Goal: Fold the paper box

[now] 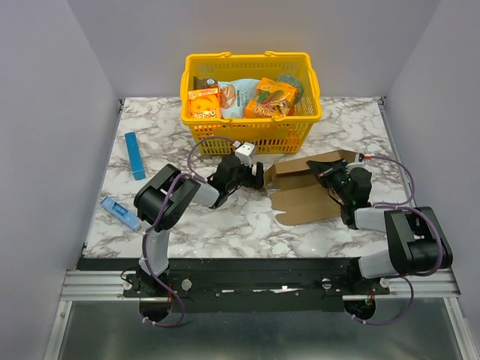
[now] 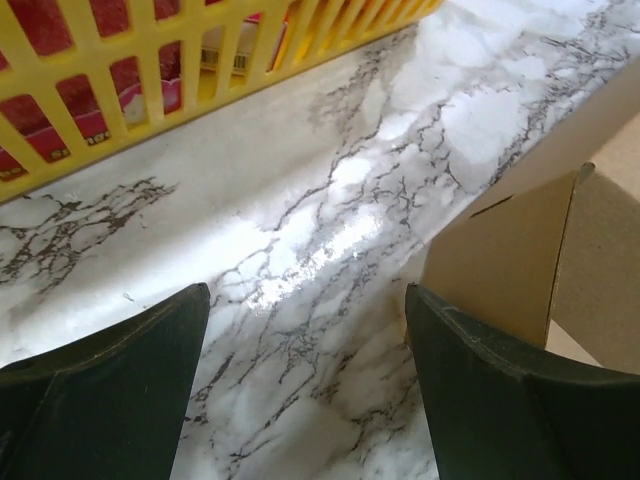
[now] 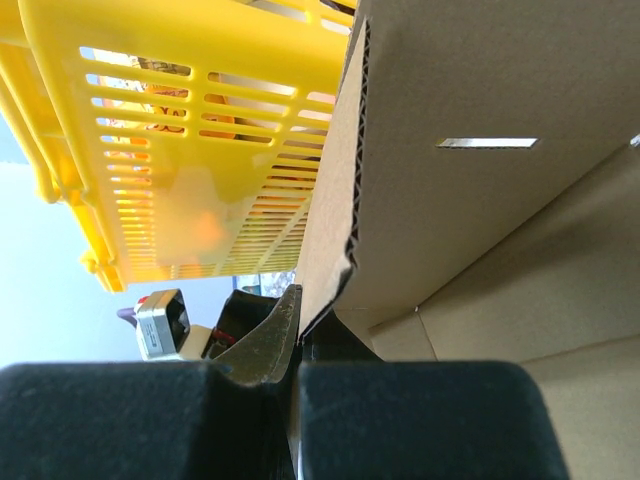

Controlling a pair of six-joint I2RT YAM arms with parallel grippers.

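**Paper box half-raised: one wall pinched, one flap waiting**

Paper box [image 1: 304, 191] sits on the counter [image 1: 225, 225] right of centre in the top view, just in front of the right front corner of the yellow basket [image 1: 251, 135]. It is only partly formed. The wide panel lies flat toward the bottom of the frame, the far wall stands up along the basket side, and a short end flap stands at the left end.

My right fingers [image 1: 322, 171] are clenched on that far wall. In the right wrist view the corrugated edge [image 3: 350, 180] runs straight down into the closed tips. I judge the grip serves two purposes: it holds the wall upright against the spring of its crease, and it pins the whole sheet so it cannot slide on the smooth marble while the other side is worked.

My left fingers [image 1: 253, 176] are spread wide and hold nothing. They hover low over the counter at the left end of the paper box. In the left wrist view the end flap [image 2: 500, 260] rises just past my right-hand tip, but I cannot tell whether they touch. Being wide open here suits taking or nudging that flap inward. The basket is close behind, so there is little room on that side.
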